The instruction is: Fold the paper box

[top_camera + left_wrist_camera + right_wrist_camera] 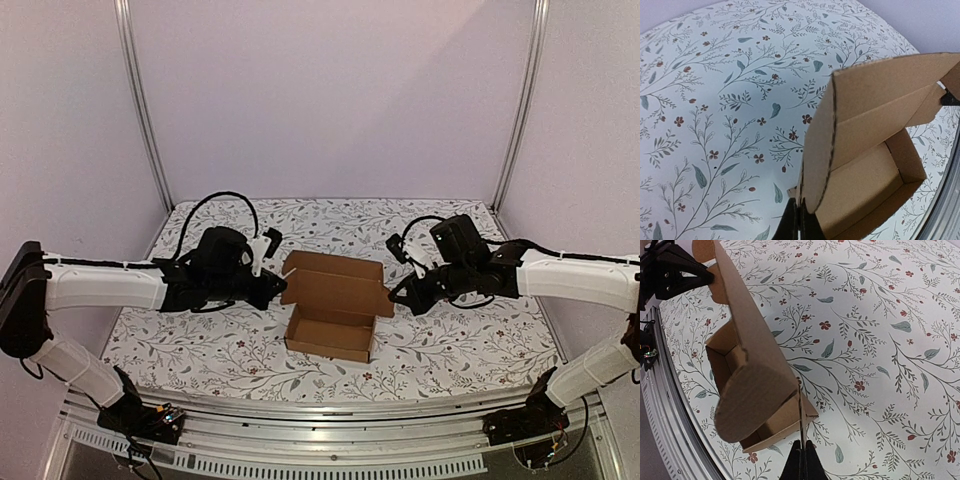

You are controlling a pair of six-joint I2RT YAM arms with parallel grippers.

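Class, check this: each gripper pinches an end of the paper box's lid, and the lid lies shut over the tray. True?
No: the lid of the paper box stands raised, tray open, in the top external view. Left gripper and right gripper do pinch its ends.

no legible text, labels (all 3 views)

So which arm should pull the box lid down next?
Neither wins, I think: the left gripper and the right gripper each pinch one end of the raised lid of the paper box, so both look equally placed to lower it together.
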